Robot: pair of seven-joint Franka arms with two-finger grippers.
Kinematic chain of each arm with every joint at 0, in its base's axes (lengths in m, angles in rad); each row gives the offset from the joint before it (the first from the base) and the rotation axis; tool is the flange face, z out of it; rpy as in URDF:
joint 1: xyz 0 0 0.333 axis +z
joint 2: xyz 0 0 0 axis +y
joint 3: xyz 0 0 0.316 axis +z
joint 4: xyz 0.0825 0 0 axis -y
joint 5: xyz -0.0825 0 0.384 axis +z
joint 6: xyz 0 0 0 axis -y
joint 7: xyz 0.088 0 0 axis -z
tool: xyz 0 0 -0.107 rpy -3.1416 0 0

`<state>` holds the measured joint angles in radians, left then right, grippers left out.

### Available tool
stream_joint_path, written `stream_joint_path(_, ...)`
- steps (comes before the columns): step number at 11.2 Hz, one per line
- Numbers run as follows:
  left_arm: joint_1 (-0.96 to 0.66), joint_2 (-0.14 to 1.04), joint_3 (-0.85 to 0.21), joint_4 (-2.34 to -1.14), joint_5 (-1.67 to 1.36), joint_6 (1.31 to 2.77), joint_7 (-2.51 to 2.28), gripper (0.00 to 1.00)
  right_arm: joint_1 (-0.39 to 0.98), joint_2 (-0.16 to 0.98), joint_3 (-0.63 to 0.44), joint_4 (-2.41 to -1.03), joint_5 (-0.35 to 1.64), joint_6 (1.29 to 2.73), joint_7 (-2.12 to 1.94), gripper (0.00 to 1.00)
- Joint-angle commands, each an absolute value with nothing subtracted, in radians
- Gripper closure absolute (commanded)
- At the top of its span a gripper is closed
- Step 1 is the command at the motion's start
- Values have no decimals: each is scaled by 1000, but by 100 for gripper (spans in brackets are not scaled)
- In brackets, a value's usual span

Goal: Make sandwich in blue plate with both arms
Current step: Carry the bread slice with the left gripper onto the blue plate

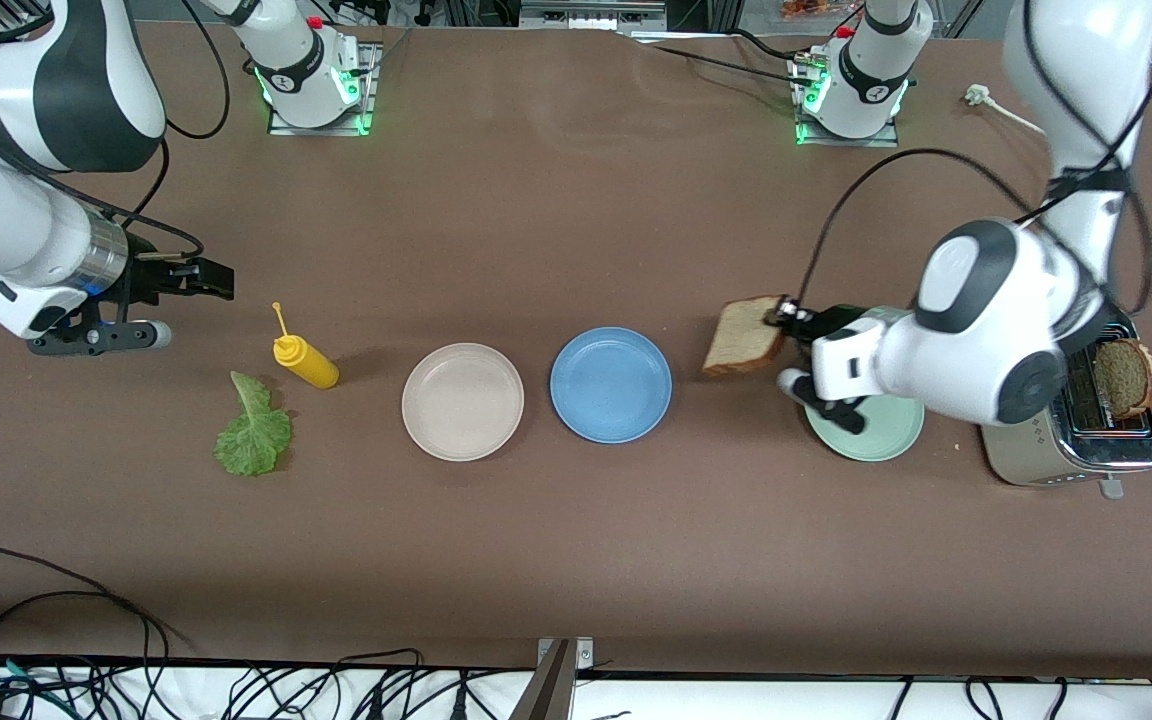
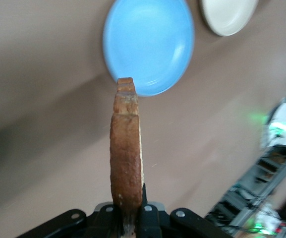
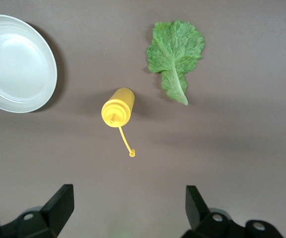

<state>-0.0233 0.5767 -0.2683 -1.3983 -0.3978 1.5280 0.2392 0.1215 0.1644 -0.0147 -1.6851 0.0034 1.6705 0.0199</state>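
Three plates sit in a row across the middle of the front view, all bare: the pale mint-green plate (image 1: 881, 432) lowest, at right, partly under the left arm; the blue plate (image 1: 611, 384) at centre; the beige plate (image 1: 463, 401) beside it. A lettuce leaf (image 1: 254, 432) lies flat at lower left, with a yellow squeeze bottle (image 1: 304, 360) standing just above it in the frame.

At far right a toaster (image 1: 1086, 435) holds one bread slice (image 1: 1126, 377) standing up out of its slot.

Left gripper (image 1: 779, 314) — clamped on a second bread slice (image 1: 744, 336), gripped by one edge and held on edge in the air, over bare table between the blue and mint plates. It is not yet over the blue plate.

Right gripper (image 1: 208, 280) — jaws wide apart, nothing in them, hanging at the frame's left edge over the table near the bottle; this arm waits.

Risks, as I judge them: the slice is pinched at its crust only, so it may tear or swing; released too soon or while upright, it could land on the rim or off the plate.
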Motion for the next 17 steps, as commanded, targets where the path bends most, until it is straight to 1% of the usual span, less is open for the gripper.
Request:
stream_joint_path(1, -37, 690, -267, -1373, -631, 1610, 244, 100, 118, 161, -15, -1677, 23, 1657, 2, 0)
stream_joint_path(3, -38, 756, -267, -1377, -717, 1657, 279, 100, 118, 161, -15, -1677, 23, 1657, 2, 0)
stream_joint_path(5, -40, 849, -265, -1384, -865, 1681, 360, 100, 118, 161, -17, -1677, 23, 1657, -2, 0)
stream_joint_path(6, -46, 876, -267, -1384, -896, 1731, 415, 100, 115, 163, -17, -1678, 23, 1658, -2, 0)
stream_joint_path(10, -80, 936, -267, -1385, -1000, 1848, 560, 100, 115, 164, -18, -1678, 23, 1658, -5, 0)
stream_joint_path(13, -98, 956, -265, -1387, -1048, 1853, 639, 100, 114, 164, -18, -1678, 23, 1658, -5, 0)
stream_joint_path(14, -98, 968, -265, -1387, -1046, 1855, 644, 86, 114, 164, -18, -1678, 23, 1658, -5, 0)
stream_joint_path(15, -98, 982, -265, -1387, -1043, 1855, 649, 40, 114, 164, -18, -1678, 23, 1658, -5, 0)
stream_joint_path(16, -98, 983, -265, -1387, -1042, 1870, 675, 0, 114, 164, -18, -1677, 23, 1658, -5, 0)
stream_joint_path(17, -98, 983, -265, -1387, -1042, 1881, 717, 0, 114, 164, -18, -1678, 23, 1658, -5, 0)
